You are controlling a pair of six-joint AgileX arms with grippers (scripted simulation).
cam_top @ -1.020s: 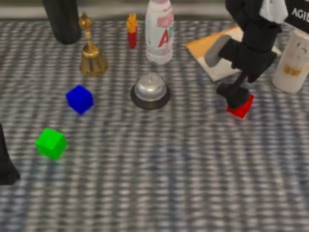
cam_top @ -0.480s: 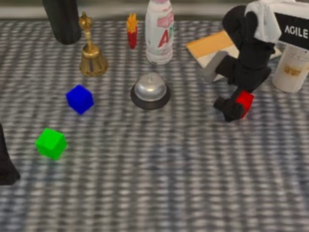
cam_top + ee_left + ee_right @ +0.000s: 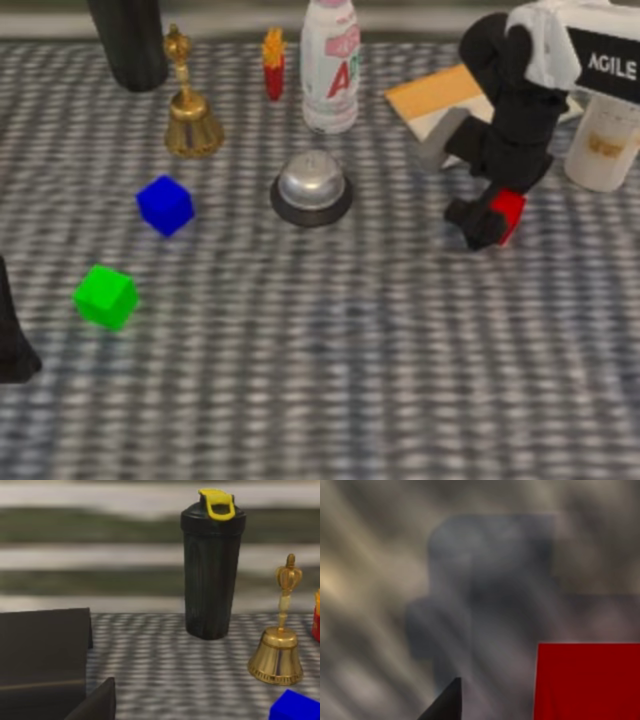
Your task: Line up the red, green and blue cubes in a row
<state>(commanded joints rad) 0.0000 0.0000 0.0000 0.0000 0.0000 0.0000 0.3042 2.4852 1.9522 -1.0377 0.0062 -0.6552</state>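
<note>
Red cube (image 3: 509, 211) — clamped in the right tool (image 3: 492, 220) — right of the silver bell (image 3: 312, 186).

The right arm (image 3: 530, 100) is seen reaching in from the top view's upper right corner, its white upper link followed by black links that bend downward toward the table. The right gripper (image 3: 495, 215) is held on the right side of the table, lowered to the surface, with the jaws closed on the red cube (image 3: 508, 212). In the right wrist view only one dark fingertip (image 3: 445, 702) is shown beside the cube. The left arm (image 3: 12, 335) is parked at the table's left edge, only a dark part of it being visible.
</note>
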